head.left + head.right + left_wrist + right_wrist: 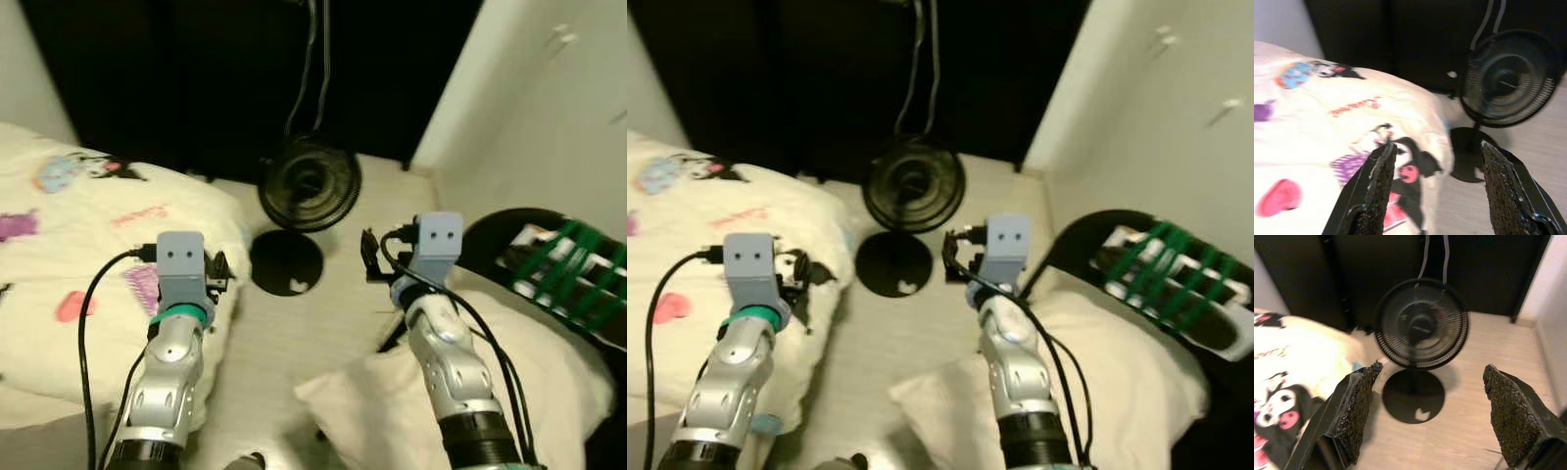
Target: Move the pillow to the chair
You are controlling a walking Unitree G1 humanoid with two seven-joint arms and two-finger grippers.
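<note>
Left eye view – cream pillow (plump), rumpled

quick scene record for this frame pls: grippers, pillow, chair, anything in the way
left gripper: open, raised over the edge of the printed bedding
right gripper: open, raised above the floor, aimed toward the fan
pillow: cream, lying on the chair, under the right arm
chair: dark, on the robot's right; also carries a green-and-white item
fan: black, standing on the floor ahead between bedding and chair, round base
task status: pillow appears already on the chair; neither gripper holds anything
</note>
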